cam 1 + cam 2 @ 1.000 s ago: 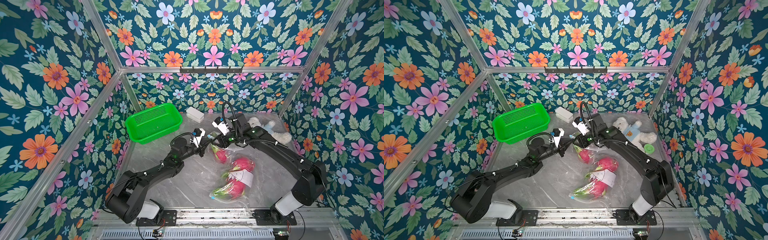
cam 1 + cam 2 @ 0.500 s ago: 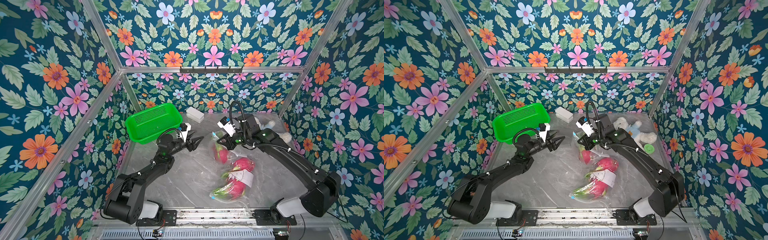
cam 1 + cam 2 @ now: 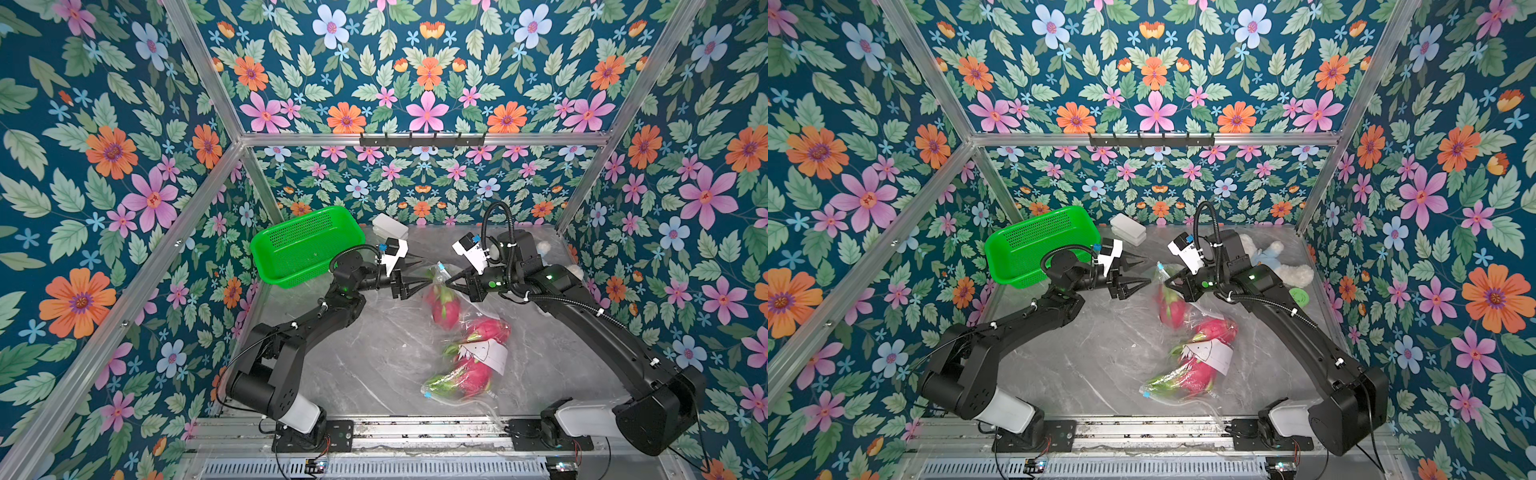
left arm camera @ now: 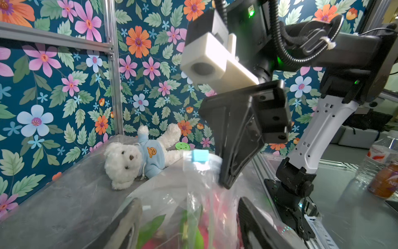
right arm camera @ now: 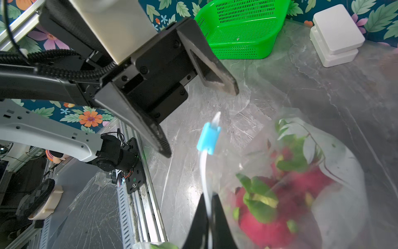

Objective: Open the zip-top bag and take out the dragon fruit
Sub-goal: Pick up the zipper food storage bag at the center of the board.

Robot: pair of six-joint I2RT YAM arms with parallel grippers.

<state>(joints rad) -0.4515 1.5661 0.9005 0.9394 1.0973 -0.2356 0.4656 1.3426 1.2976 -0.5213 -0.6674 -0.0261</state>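
Flowered walls point(image 3: 124, 124) close in a grey marbled desk point(image 3: 374, 365), with a green basket point(image 3: 299, 249) and a white box point(image 3: 390, 226) at its far left and a white teddy bear point(image 3: 1273, 259) at the far right. A clear zip-top bag point(image 3: 437, 275) hangs lifted towards the right of the desk, and another lies flat on the surface nearer the front. There is dragon fruit point(image 3: 445, 305) in both: three pink, green-scaled fruits show in both top views, one near the raised mouth and two lower down in the other bag, under a white paper label point(image 3: 484, 353). The right end effector point(image 3: 448, 284) is pressed together on the lifted bag's top edge; its wrist view shows both fingers point(image 5: 219, 217) pinching the white zip strip just below the blue slider point(image 5: 209, 138). The left end effector point(image 3: 1145, 272) faces it from the basket side with its fingers spread wide and nothing between them. It sits just beside the bag's mouth, and the right wrist view shows a gap between its fingertips point(image 5: 233, 90) and the slider.
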